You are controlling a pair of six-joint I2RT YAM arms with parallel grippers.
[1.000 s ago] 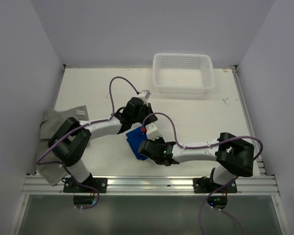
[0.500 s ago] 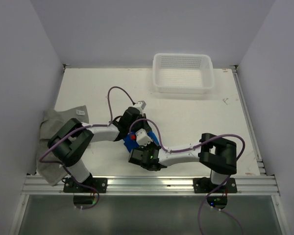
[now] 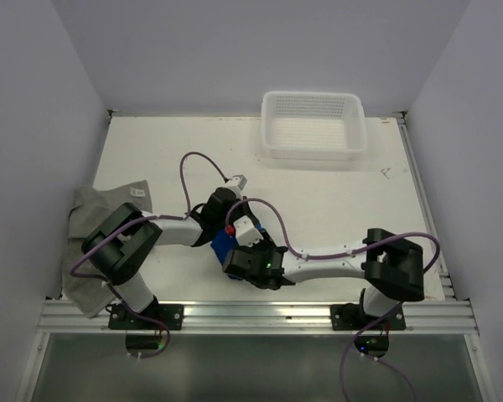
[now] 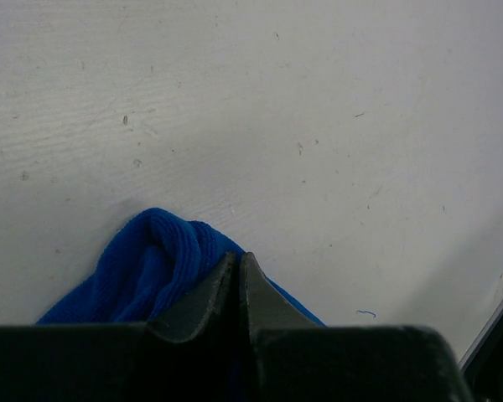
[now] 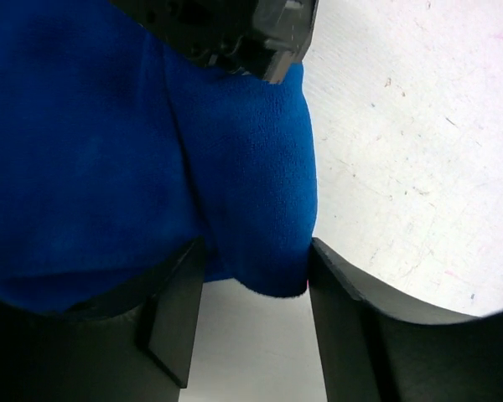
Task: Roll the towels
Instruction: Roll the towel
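Cloth lies between my two grippers at the near middle of the table (image 3: 335, 201): the blue towel (image 3: 221, 244), mostly flat, with one edge folded over to start a roll. My left gripper (image 4: 238, 268) is pinched tight on a raised peak of it, fingers pressed together with the pile puckering around their tips; I judge that grip is there to anchor one end so the towel cannot unwind or slide. My right gripper (image 5: 256, 251) meets it from the opposite side, jaws spread apart and straddling a fat fold that fills the gap between them; I cannot tell whether they press on it, and it looks loose. That stance suits letting go to take a fresh bite further along the roll. The grey towel (image 3: 88, 213) lies flat at the table's left edge, partly drooping over it, well apart from both grippers and not yet rolled. The basket (image 3: 313, 152) stands at the far side.
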